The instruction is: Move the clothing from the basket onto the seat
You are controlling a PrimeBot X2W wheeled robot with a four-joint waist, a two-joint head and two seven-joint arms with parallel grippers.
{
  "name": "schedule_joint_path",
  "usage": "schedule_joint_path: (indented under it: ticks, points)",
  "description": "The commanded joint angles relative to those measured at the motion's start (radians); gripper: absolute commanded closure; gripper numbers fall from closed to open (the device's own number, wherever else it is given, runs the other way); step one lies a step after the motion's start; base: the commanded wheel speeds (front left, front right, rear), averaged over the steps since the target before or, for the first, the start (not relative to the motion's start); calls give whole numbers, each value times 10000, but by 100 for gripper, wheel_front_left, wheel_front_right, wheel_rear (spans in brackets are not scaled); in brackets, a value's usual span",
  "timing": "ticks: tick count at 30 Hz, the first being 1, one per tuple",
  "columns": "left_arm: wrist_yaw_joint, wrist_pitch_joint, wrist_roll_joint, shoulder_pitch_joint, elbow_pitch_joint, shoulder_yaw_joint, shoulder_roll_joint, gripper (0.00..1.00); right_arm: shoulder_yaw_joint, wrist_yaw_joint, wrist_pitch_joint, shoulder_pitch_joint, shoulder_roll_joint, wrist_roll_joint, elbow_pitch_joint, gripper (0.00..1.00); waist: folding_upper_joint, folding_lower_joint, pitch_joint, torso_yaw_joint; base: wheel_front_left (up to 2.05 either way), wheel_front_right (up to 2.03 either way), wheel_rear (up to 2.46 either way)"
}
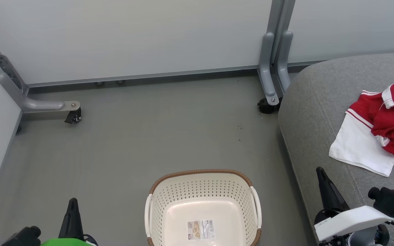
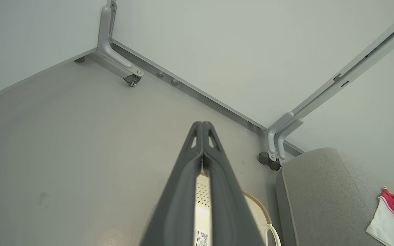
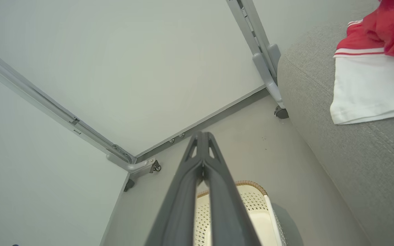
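The clothing (image 1: 378, 133) lies heaped on the seat (image 1: 320, 112), its long axis running roughly 8 to 2 o'clock. It is at 2 o'clock from the right gripper (image 1: 319, 171), the nearer arm. The basket (image 1: 202, 172), at 6 o'clock, shows a bare bottom. That gripper and the left gripper (image 1: 73, 201) are both pressed together, empty.

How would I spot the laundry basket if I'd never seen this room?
Find the big grey seat on the right. On the floor just left of it stands the basket, cream perforated plastic with a brown braided rim.

One basket (image 1: 202, 187), one seat (image 1: 311, 112), one clothing pile (image 1: 363, 143).
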Motion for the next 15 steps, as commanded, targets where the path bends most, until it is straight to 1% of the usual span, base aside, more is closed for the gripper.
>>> schedule_joint_path:
  ticks: [1,15]
  points:
    - [-42,71,-428,-305,-108,55,24,100,-50,2,33,-275,-60,433,-29,100,-1,0,0,4,0,0,0]
    - [-125,559,-2339,-662,-71,173,20,100,-210,1,275,-638,-127,2444,374,100,-1,0,-1,43,0,0,0]
